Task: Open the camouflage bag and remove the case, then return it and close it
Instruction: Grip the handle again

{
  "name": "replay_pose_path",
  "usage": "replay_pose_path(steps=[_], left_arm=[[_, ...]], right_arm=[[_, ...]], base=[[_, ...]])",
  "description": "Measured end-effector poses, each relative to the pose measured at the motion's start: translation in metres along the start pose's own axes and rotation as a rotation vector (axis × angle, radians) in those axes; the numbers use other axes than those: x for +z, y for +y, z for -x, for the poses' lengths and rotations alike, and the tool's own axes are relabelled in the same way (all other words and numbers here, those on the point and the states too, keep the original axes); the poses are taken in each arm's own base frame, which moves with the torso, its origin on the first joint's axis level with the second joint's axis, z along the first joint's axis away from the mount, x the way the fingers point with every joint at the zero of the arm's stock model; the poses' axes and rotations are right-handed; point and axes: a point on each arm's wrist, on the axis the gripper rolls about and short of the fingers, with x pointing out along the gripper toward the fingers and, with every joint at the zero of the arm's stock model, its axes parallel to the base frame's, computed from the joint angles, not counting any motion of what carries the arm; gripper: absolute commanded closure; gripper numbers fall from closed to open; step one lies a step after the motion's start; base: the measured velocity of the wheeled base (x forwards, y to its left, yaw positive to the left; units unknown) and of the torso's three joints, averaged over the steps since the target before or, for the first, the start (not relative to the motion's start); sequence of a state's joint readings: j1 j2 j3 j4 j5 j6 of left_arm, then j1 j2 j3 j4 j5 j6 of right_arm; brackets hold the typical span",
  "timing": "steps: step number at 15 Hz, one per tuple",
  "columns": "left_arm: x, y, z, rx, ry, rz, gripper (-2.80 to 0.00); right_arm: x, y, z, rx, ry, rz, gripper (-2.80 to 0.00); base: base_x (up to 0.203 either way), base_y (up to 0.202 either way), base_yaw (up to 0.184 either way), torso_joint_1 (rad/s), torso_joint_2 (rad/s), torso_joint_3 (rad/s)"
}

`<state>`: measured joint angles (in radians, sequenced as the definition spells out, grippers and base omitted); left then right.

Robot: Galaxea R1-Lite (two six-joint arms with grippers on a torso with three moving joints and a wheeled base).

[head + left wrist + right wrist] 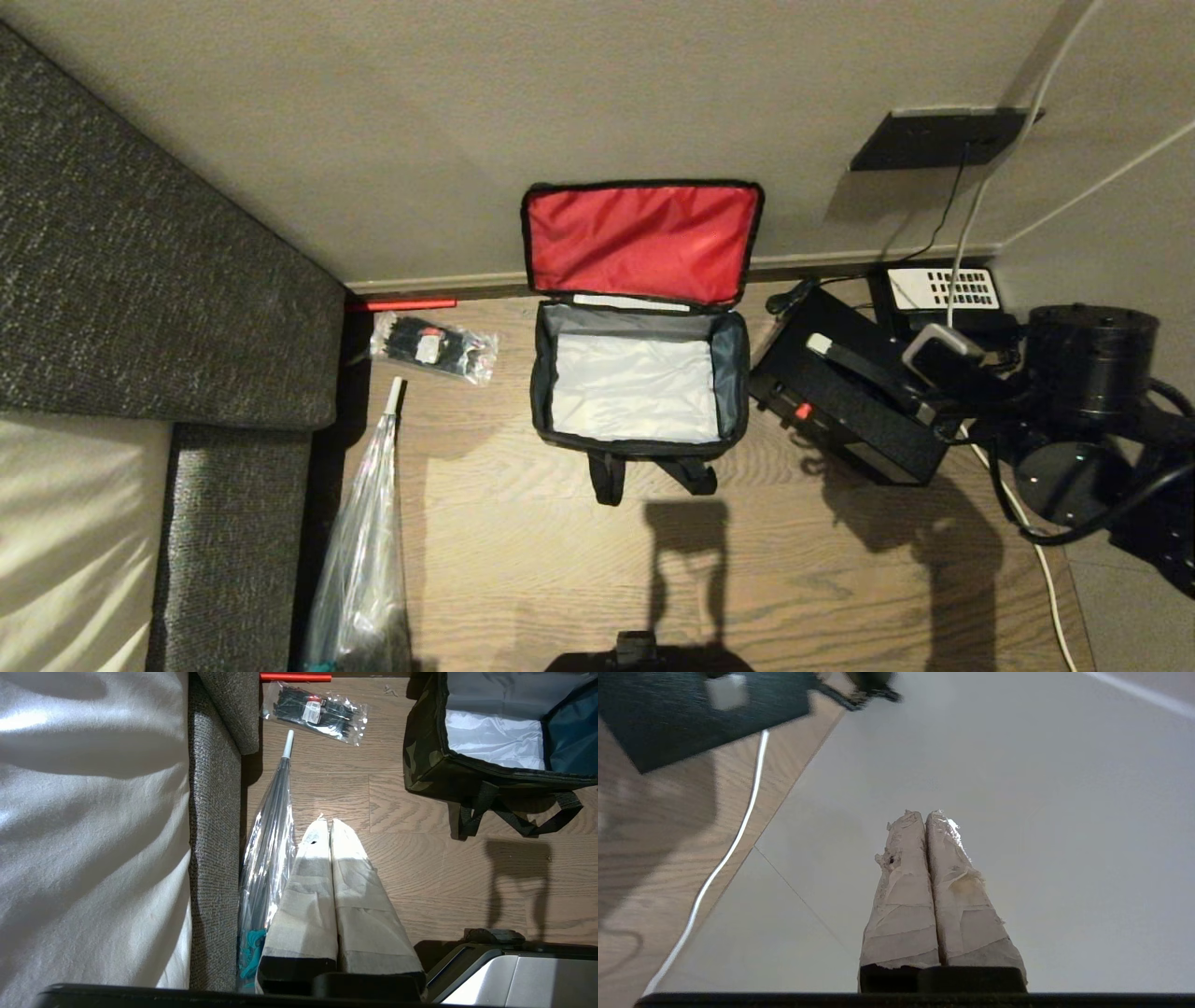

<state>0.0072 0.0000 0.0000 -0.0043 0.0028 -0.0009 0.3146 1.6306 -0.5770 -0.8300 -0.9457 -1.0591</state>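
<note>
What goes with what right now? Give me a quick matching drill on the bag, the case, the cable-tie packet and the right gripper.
1. camouflage bag
2. case
3. clear packet
4. right gripper

A. shut, holding nothing
B. lid up, red lining showing
C. on the floor right of the bag
D. on the floor between sofa and bag

Pairs: 1-B, 2-C, 3-D, 4-A

One camouflage bag [639, 392], one case [845, 401], one telephone [943, 291] (white keypad), one plastic packet [434, 347], one umbrella [364, 551].
</note>
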Motion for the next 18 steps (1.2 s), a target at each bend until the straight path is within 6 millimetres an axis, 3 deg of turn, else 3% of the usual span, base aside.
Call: replay_pose_path(steps=[5, 8, 10, 13, 15, 18], left_arm=[[0.000, 0.000, 0.000, 0.000, 0.000, 0.000, 0.00], [0.000, 0.000, 0.000, 0.000, 0.000, 0.001, 0.00], [0.000, 0.000, 0.000, 0.000, 0.000, 0.001, 0.00], [0.000, 0.000, 0.000, 0.000, 0.000, 0.000, 0.00], [0.000, 0.000, 0.000, 0.000, 0.000, 0.000, 0.00], [0.000, 0.000, 0.000, 0.000, 0.000, 0.001, 0.00]], right_arm=[[-0.042, -0.041, 0.035, -0.006, -0.020, -0.263, 0.00], [-0.087, -0.063, 0.064, 0.120, -0.069, -0.377, 0.00], [-0.127, -0.066, 0.094, 0.233, -0.073, -0.488, 0.00], [-0.184, -0.046, 0.137, 0.392, -0.059, -0.719, 0.00], [-0.213, -0.019, 0.154, 0.484, -0.032, -0.912, 0.00], [-0.233, 0.007, 0.169, 0.519, -0.175, -1.091, 0.00]], base=[[0.000, 0.000, 0.000, 0.000, 0.00, 0.000], [0.000, 0.000, 0.000, 0.000, 0.00, 0.000], [0.000, 0.000, 0.000, 0.000, 0.00, 0.000], [0.000, 0.000, 0.000, 0.000, 0.00, 0.000], [0.000, 0.000, 0.000, 0.000, 0.00, 0.000], [0.000, 0.000, 0.000, 0.000, 0.00, 0.000]])
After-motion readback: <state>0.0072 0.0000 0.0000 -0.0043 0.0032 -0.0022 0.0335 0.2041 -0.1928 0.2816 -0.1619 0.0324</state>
